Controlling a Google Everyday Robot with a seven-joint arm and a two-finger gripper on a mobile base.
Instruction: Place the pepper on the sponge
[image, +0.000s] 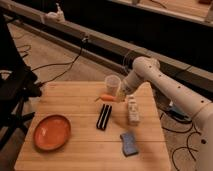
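Carry in progress, by the look of it: the gripper (118, 96) hangs over the back half of the table (75, 100), its fingers pressed together on one end of the pepper (106, 97). The pepper juts out toward 9 o'clock and appears to ride clear of the wood.

The sponge (129, 143) lies flat near the front edge, at about 5 o'clock from the pepper, with nothing on it. A black block (104, 117) lies at 6 o'clock just below the pepper. A white carton (133, 110) stands at 4 o'clock, close to the line toward the sponge. A clear cup (113, 84) stands at 12 o'clock, and the plate (51, 132) sits well apart at 8 o'clock.

Doing this leg well likely means holding height to pass the carton and block, and swinging toward 5 o'clock. The pepper should then line up along the sponge's longer side and come down nearly to contact before release. A slim, rounded pepper could roll off so small a pad.
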